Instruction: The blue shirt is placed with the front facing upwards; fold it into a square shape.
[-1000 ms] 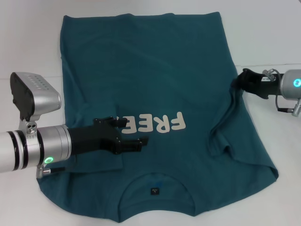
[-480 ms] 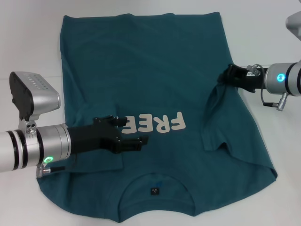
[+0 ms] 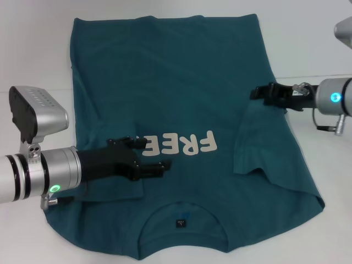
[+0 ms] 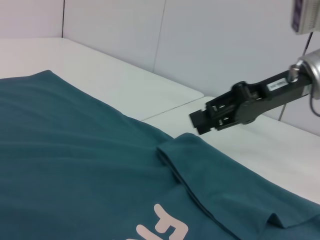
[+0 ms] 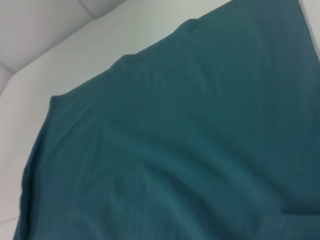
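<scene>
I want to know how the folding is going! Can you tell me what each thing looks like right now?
blue shirt: flat on the table, front up, both sleeves folded in over the body, not yet a square.
left pincer: low over the folded sleeve beside the lettering, open.
right pincer: above the other folded sleeve's edge, holding no cloth.
table: white, carrying the shirt.

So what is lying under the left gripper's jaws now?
Under the left gripper lies the blue shirt, with its sleeve folded inward. The gripper covers the end of the cream "FREE" lettering; the cloth below it is hidden.
</scene>
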